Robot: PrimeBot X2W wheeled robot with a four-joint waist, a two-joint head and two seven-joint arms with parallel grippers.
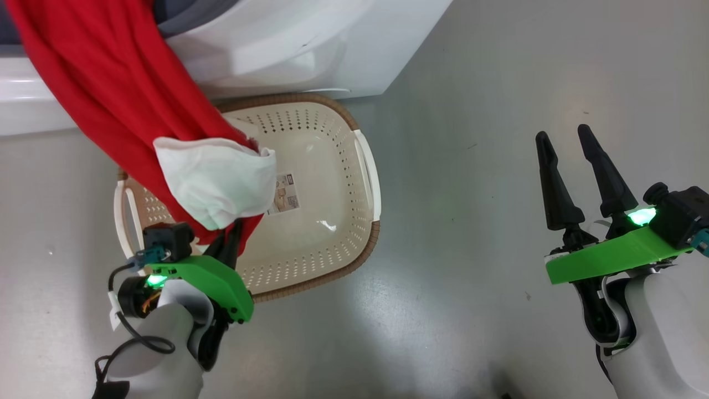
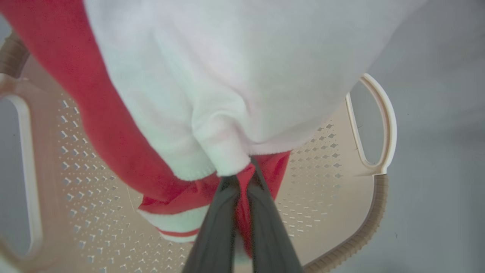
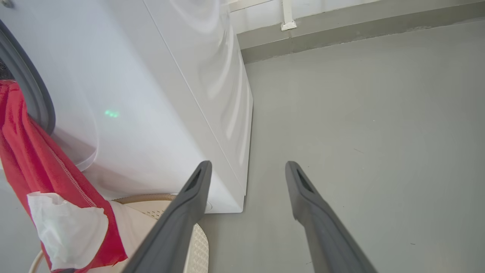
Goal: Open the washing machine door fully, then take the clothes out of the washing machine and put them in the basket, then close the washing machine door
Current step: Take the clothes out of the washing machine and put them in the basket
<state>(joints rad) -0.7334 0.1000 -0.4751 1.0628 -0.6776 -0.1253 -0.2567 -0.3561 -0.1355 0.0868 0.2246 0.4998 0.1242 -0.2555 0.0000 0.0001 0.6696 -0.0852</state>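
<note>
1. The left hand (image 1: 231,235) is clamped on the bright red fabric clothes with white panels (image 1: 111,83), just above the cream perforated plastic basket (image 1: 332,233)
2. The garment hangs from the opening of the big white washing machine (image 1: 310,44) down to the basket
3. The right hand (image 1: 562,133) hovers over the grey floor (image 1: 471,221), well apart from the basket, its fingers spread
</note>
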